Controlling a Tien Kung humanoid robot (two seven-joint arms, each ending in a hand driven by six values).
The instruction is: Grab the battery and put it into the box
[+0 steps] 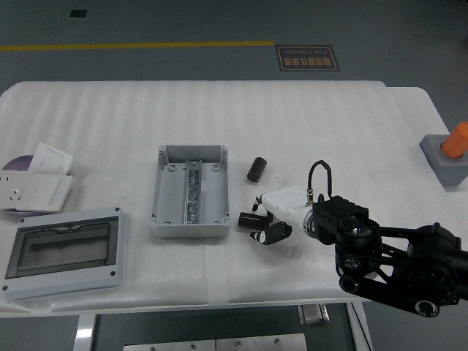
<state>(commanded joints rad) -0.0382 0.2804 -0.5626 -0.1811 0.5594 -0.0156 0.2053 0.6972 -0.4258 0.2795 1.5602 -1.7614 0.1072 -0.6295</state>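
Dark cylindrical battery (255,169) lying on the ribbed white table (329,124), just right of the open grey plastic box (189,190), untouched. Metal rail down the box's middle. Right hand (272,218), white shell with black fingers (250,219), low on the table just below the battery, apart from it; fingers spread around a second short dark cylinder lying on the table. Clear gap between box wall and hand. Grey lid with window (64,250) at the near left edge.
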